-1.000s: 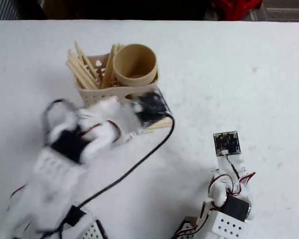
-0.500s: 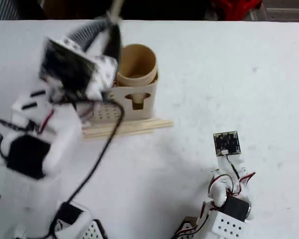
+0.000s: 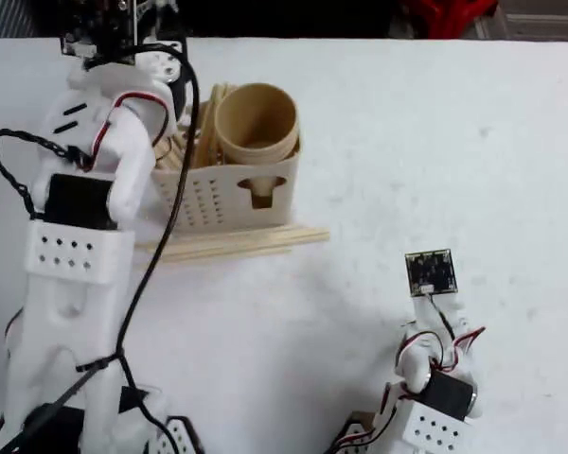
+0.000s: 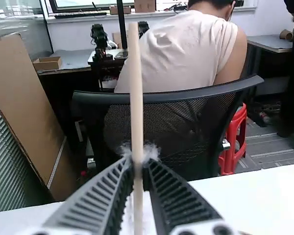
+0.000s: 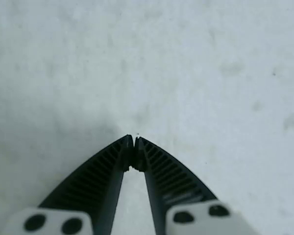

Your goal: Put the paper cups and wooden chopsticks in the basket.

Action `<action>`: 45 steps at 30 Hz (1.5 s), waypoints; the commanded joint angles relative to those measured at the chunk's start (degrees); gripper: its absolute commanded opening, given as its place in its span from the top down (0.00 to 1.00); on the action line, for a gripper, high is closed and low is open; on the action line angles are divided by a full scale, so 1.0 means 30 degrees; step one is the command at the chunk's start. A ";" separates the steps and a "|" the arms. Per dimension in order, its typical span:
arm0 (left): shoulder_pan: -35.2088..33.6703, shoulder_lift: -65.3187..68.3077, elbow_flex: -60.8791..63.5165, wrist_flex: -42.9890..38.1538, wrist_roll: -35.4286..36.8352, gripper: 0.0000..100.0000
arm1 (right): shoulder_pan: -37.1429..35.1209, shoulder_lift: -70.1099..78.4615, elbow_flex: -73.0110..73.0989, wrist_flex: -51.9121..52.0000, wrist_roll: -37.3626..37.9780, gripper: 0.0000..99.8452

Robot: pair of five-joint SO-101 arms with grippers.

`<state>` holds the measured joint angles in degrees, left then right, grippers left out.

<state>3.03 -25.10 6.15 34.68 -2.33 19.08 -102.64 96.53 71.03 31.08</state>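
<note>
Left arm (image 3: 76,199) raised beside basket (image 3: 218,194) | left fingers (image 4: 110,191) pinch upright chopstick (image 4: 135,98) | right fingers (image 5: 108,171) closed, empty

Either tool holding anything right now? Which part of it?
The left tool holds one wooden chopstick, pinched between the tips, with a long stretch sticking out beyond them. The right tool is shut on nothing.

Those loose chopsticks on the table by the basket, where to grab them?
Probably from above, at the end of the chopsticks that pokes past the basket: they lie flat along its front wall, so only there is room on both sides.
</note>
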 commanded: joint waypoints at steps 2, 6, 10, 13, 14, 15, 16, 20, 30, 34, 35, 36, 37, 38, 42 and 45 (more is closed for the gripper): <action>-0.0190 -0.0103 0.0410 -0.0381 0.0205 0.95 | -0.0132 -0.0161 0.0117 -0.0278 -0.0205 0.98; -0.0220 -0.0044 0.0410 0.0557 0.1172 0.95 | -0.0132 -0.0161 0.0117 -0.0278 -0.0205 0.98; -0.0220 -0.0132 0.0264 0.1524 0.2608 0.89 | -0.0132 -0.0161 0.0117 -0.0278 -0.0205 0.98; -0.0220 -0.0132 0.0293 0.1582 0.2637 0.87 | -0.0132 -0.0161 0.0117 -0.0278 -0.0205 0.98; -0.0220 -0.0132 0.0264 0.1582 0.2579 0.88 | -0.0132 -0.0161 0.0117 -0.0278 -0.0205 0.98; -0.0249 -0.0132 0.0264 0.1582 0.2549 0.88 | -0.0132 -0.0161 0.0117 -0.0278 -0.0205 0.98; -0.0278 -0.0161 0.0264 0.1582 0.2549 0.88 | -0.0132 -0.0161 0.0117 -0.0278 -0.0205 0.98; -0.0161 -0.0161 0.0147 0.2344 0.2520 0.88 | -0.0132 -0.0161 0.0117 -0.0278 -0.0205 0.98; 0.4205 -0.4352 -0.1700 1.2923 -0.2784 0.88 | -0.0132 -0.0161 0.0117 -0.0278 -0.0205 0.98; 0.5289 -0.6579 -0.1055 1.6264 -0.3341 0.88 | -0.0132 -0.0161 0.0117 -0.0278 -0.0205 0.98; 0.5553 -0.6989 -0.0557 1.6762 -0.4249 0.88 | -0.0132 -0.0161 0.0117 -0.0278 -0.0205 0.98; 0.5846 -0.7311 0.0147 1.7055 -0.5392 0.88 | -0.0132 -0.0161 0.0117 -0.0278 -0.0205 0.98; 0.6198 -0.7604 0.1084 1.7172 -0.6652 0.88 | -0.0132 -0.0161 0.0117 -0.0278 -0.0205 0.98; 0.6432 -0.7868 0.2344 1.7143 -0.8176 0.88 | -0.0132 -0.0161 0.0117 -0.0278 -0.0205 0.98; 0.6667 -0.7722 0.7414 1.6498 -1.2132 0.88 | -0.0132 -0.0161 0.0117 -0.0278 -0.0205 0.98; 0.5758 -0.6755 1.0901 1.4154 -1.2132 0.88 | -0.0132 -0.0161 0.0117 -0.0278 -0.0205 0.98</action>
<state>22.20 -47.87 26.81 84.44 -36.09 19.08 -102.64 96.53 71.03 31.08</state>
